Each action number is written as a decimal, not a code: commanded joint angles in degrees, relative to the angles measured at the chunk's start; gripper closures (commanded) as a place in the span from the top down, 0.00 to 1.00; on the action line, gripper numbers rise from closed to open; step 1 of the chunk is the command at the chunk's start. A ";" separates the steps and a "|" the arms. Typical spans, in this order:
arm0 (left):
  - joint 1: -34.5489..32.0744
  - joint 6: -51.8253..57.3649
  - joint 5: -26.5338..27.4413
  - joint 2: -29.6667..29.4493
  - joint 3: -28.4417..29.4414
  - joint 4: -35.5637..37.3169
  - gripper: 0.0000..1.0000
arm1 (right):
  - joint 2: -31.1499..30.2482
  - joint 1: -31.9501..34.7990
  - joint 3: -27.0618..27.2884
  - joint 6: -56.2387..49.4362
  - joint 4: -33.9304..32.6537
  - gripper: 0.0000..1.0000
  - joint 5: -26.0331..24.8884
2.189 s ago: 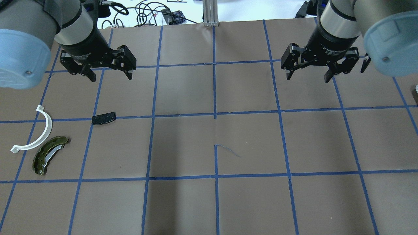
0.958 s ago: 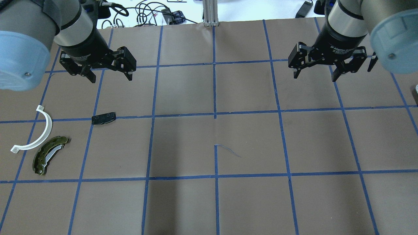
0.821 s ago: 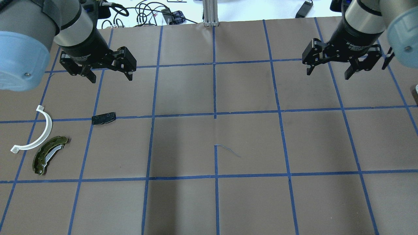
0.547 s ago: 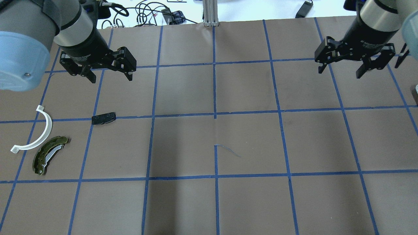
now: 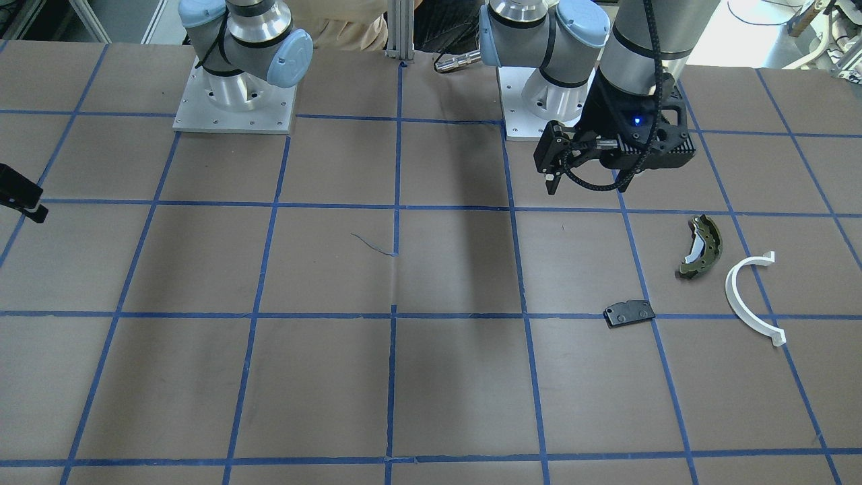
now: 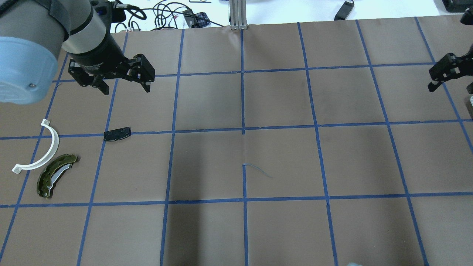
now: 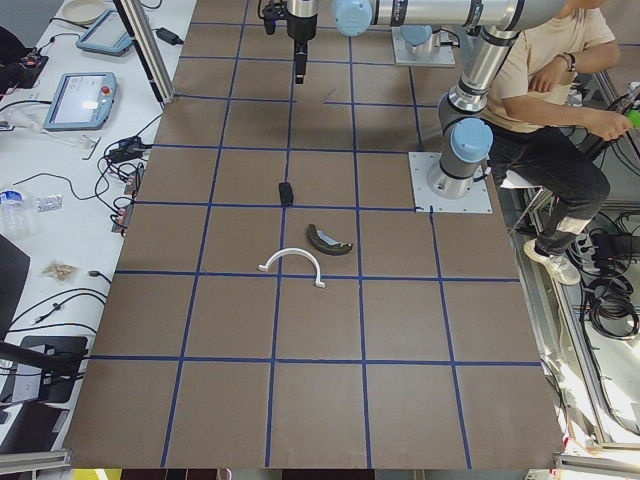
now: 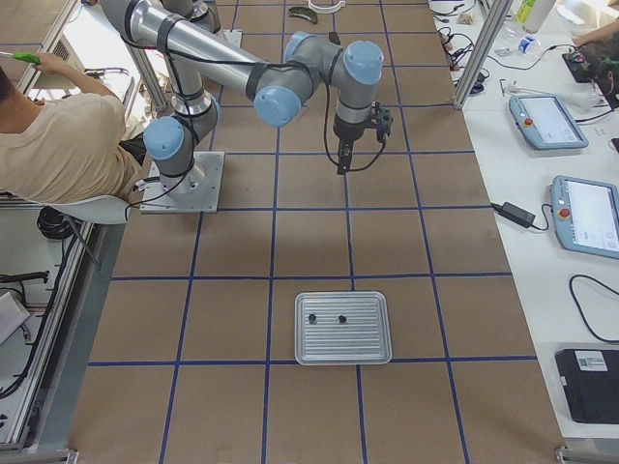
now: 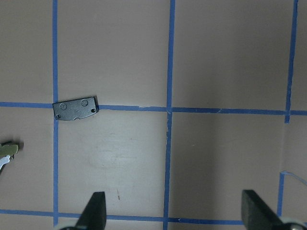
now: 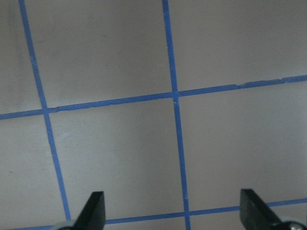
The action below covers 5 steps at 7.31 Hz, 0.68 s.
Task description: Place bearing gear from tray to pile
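Right jaws have slid to the overhead view's right edge, spread wide, empty. Left jaws hang upper left, open, empty. Tray (image 8: 343,346), lower centre of the right-side view, holds two small dark parts (image 8: 311,318); pile (image 6: 46,176) lies on the surface at overhead's left.

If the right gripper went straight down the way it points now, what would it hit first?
Bare table paper, close to a blue tape crossing. Nothing lies under the open right gripper in its wrist view, and it is well above the table.

Robotics lab: teach pendants (image 8: 587,215), taped table (image 6: 281,99)
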 commanded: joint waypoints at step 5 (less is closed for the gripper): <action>0.17 0.07 -0.07 0.12 -0.02 0.30 1.00 | 13.36 -16.20 -3.65 -9.51 -13.83 1.00 -2.46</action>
